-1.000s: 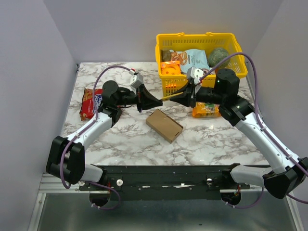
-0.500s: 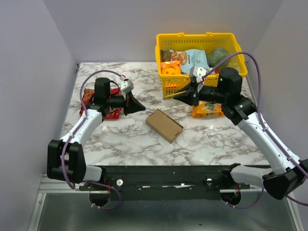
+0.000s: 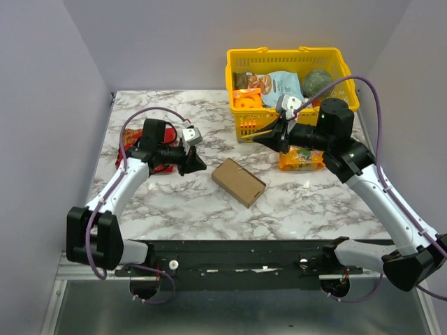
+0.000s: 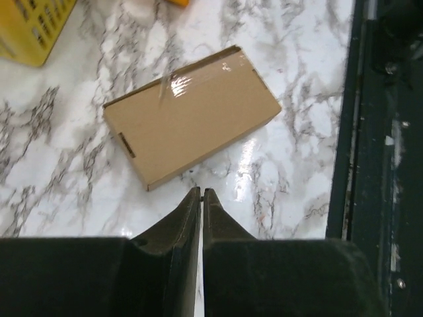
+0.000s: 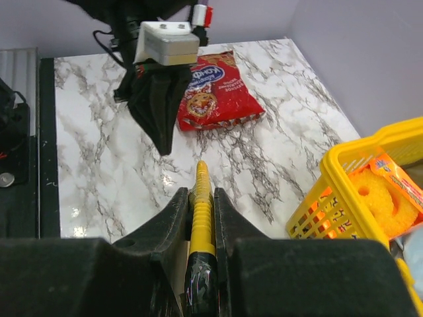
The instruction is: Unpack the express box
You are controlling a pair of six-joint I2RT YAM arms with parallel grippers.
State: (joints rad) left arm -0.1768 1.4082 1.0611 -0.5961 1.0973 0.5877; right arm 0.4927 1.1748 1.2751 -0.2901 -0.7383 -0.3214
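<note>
The express box is a flat brown cardboard mailer lying closed on the marble table, taped along its top edge. My left gripper hovers just left of the box, pointing at its near edge. Its jaws stand almost together and nothing is between them. My right gripper hangs right of and beyond the box, in front of the basket. It is shut on a yellow ribbed pen-like tool, whose tip points toward the left gripper.
A yellow plastic basket with several snacks stands at the back right. A red snack bag lies at the left under the left arm. An orange packet lies below the right wrist.
My left gripper pulled back to the left from the meeting point, then swung down toward the box. The right gripper drew back slightly to the right, still holding the yellow tool.
</note>
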